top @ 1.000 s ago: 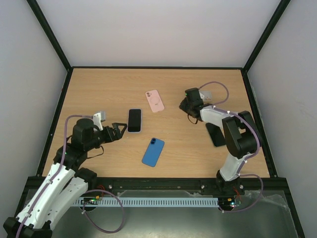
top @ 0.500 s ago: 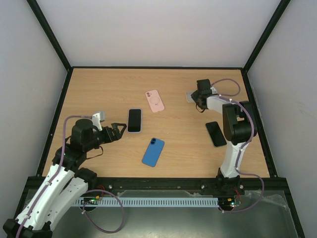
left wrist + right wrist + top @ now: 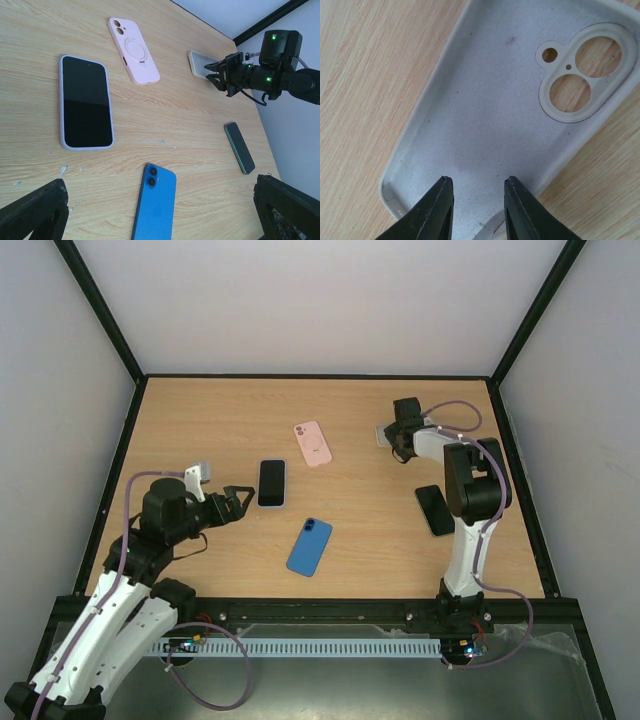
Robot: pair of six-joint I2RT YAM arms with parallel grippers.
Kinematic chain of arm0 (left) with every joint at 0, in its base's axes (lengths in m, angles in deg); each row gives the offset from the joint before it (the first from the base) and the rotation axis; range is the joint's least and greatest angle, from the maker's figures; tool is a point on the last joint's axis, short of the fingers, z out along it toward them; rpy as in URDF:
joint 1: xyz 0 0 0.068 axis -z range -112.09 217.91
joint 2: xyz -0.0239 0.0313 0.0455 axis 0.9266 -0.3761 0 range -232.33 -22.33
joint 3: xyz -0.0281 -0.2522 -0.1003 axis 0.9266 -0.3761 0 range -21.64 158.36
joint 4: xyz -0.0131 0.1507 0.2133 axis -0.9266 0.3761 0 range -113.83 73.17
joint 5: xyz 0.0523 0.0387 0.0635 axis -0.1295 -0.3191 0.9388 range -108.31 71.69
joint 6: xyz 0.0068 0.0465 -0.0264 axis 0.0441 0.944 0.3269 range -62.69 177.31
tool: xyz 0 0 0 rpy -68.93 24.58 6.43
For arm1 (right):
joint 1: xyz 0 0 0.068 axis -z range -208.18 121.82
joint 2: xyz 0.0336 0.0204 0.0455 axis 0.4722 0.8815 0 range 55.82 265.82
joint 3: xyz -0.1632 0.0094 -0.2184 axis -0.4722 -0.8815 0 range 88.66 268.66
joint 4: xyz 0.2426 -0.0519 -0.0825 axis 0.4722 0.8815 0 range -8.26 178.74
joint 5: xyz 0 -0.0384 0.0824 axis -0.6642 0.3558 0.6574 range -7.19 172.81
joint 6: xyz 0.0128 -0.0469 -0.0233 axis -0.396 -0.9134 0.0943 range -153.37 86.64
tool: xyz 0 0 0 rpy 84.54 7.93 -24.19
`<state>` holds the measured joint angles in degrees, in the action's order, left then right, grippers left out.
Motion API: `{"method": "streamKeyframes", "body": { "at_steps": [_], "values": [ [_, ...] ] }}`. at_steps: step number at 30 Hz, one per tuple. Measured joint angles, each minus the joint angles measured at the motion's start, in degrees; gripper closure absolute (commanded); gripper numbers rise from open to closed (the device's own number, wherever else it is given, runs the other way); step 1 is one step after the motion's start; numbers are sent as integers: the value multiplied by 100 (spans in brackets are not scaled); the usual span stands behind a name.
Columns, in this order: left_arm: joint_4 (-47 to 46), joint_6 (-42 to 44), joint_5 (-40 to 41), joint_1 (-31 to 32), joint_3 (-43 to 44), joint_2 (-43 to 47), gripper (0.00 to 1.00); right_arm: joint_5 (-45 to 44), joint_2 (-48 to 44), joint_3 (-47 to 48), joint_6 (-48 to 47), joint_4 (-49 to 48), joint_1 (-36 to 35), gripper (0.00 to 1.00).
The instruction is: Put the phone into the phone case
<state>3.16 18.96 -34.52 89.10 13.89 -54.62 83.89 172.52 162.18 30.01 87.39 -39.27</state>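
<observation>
Now, phone case: pale, inside up, at the table's 2 o'clock.
Right gripper: fingers narrowly apart over the case's near end, its camera cut-out off toward 1 o'clock.
Left gripper: fingers spread wide, near 8 o'clock on the table.

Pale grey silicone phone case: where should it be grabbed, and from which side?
Probably its raised rim, from above: the pale grey silicone phone case lies flat, hollow side up, so only that wall gives an edge to pinch.
</observation>
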Motion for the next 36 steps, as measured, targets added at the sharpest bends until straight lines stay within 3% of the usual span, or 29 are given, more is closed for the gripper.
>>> {"method": "streamKeyframes", "body": {
  "at_steps": [17, 36],
  "values": [
    [20, -9, -2, 0, 0, 105, 0, -258, -660, 68, 166, 610, 11, 71],
    [87, -46, 0, 0, 0, 291, 0, -284, -457, -190, 651, 671, 15, 72]
  ]
}}
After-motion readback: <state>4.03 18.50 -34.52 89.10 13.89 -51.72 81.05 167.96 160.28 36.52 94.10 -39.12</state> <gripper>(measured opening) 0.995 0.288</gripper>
